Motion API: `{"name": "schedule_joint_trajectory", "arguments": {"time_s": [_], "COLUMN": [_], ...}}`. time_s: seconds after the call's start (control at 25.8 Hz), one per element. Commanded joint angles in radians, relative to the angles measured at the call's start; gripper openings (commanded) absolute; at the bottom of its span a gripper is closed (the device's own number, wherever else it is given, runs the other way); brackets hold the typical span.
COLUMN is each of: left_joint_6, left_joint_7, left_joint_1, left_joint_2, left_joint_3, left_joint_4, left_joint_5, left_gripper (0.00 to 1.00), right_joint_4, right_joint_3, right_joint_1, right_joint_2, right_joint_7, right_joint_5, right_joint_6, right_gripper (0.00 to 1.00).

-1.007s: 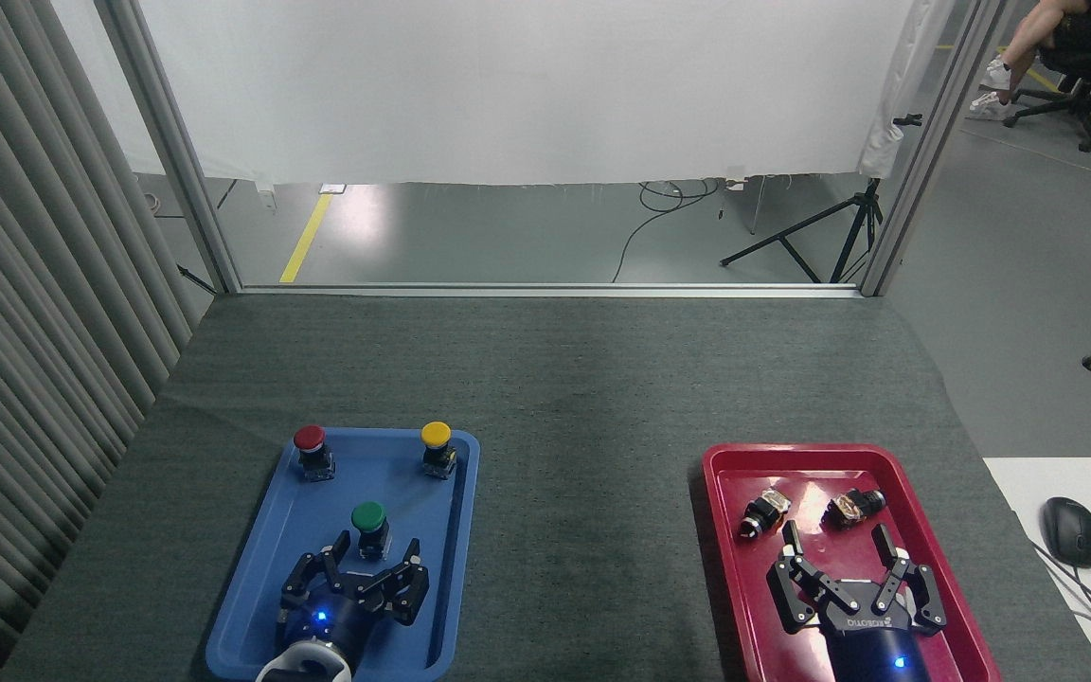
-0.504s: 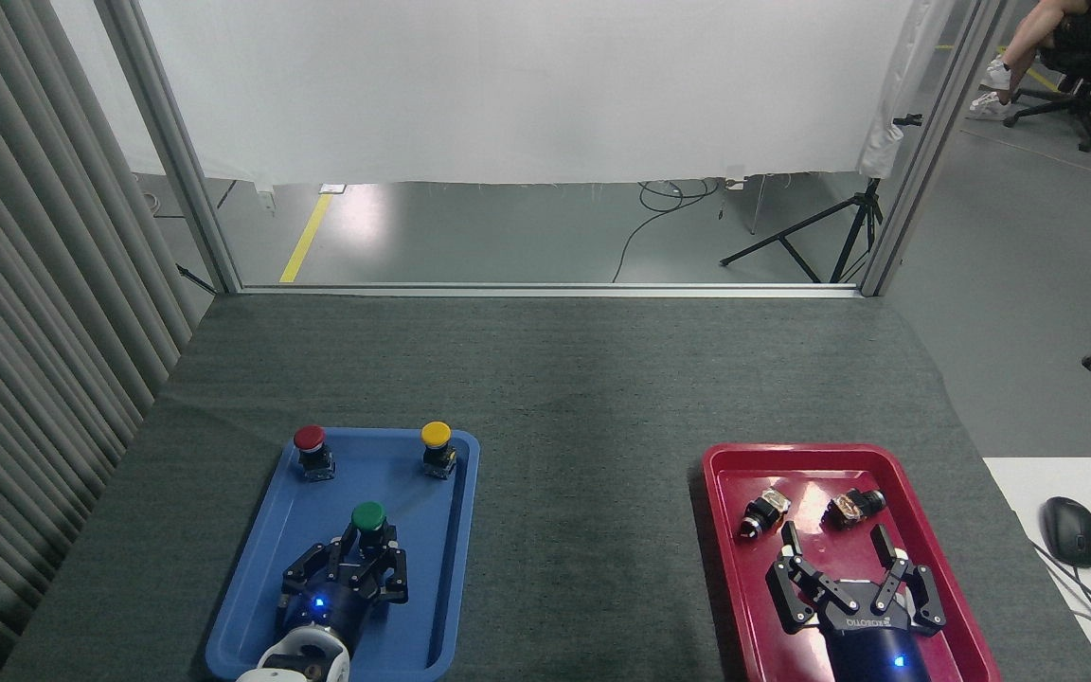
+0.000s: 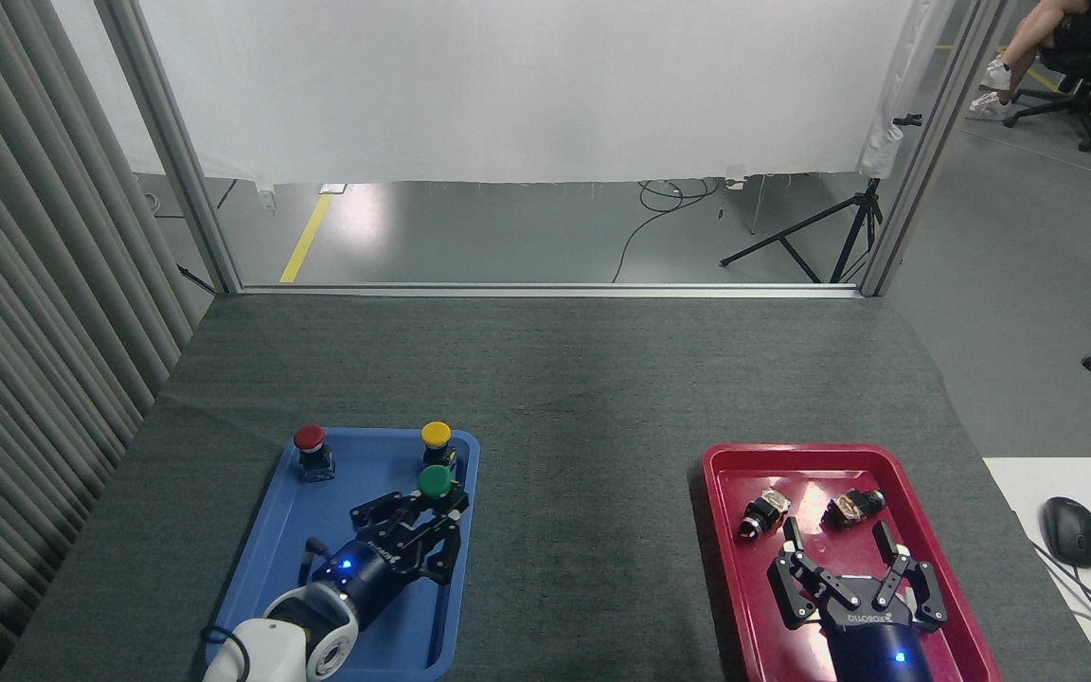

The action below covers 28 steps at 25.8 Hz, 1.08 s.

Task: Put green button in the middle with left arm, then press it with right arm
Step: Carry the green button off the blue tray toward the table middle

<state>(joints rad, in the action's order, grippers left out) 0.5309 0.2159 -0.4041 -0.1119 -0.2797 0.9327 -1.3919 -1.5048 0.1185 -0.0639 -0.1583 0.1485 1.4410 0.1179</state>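
The green button [image 3: 434,480] hangs lifted over the right part of the blue tray [image 3: 266,559], just in front of the yellow-capped button [image 3: 436,435]. My left gripper [image 3: 430,512], on its white wrist, is shut on the green button's body and points up and right. Over the red tray [image 3: 735,587], my right gripper [image 3: 842,552] on the dark blue wrist stands open with nothing between its fingers. The middle [image 3: 588,493], a bare stretch of dark grey ribbed cloth, lies between the two trays.
A red-capped button [image 3: 310,439] stands at the blue tray's back left. Two small dark parts [image 3: 761,513] [image 3: 854,507] lie at the back of the red tray. A computer mouse [image 3: 1071,530] sits on a white desk at the right. Grey slats line the left.
My left gripper closed on the green button, lifted it and carried it up and right toward the tray's right edge. The right gripper has stayed where it was.
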Motion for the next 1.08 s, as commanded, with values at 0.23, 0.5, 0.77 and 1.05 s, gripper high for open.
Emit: {"name": "schedule_joint_trajectory", "arguments": {"time_s": [0.23, 0.5, 0.77, 1.05], "left_joint_6": [-0.058, -0.152, -0.167, -0.201], "left_joint_7": [-0.087, -0.104, -0.085, -0.072], "left_joint_1": [-0.128, -0.127, -0.121, -0.053], "left_joint_2": [0.158, 0.195, 0.201, 0.192], "left_joint_3": [-0.174, -0.177, -0.219, -0.22], "left_joint_4": [-0.176, -0.275, -0.275, -0.204], "left_joint_5": [-0.042, -0.039, -0.033, -0.039], "left_gripper": [0.0, 0.0, 0.37, 1.0], "right_joint_4": [0.0, 0.0, 0.0, 0.0], "right_joint_3": [0.0, 0.0, 0.0, 0.0], "right_joint_1": [-0.001, -0.002, -0.002, -0.001], "right_joint_2": [0.003, 0.003, 0.003, 0.005], "right_joint_7": [0.0, 0.0, -0.001, -0.001], "right_joint_5": [0.001, 0.002, 0.002, 0.002], "right_joint_6": [-0.001, -0.001, -0.001, -0.001], "right_gripper": [0.99, 0.99, 0.99, 0.99]}}
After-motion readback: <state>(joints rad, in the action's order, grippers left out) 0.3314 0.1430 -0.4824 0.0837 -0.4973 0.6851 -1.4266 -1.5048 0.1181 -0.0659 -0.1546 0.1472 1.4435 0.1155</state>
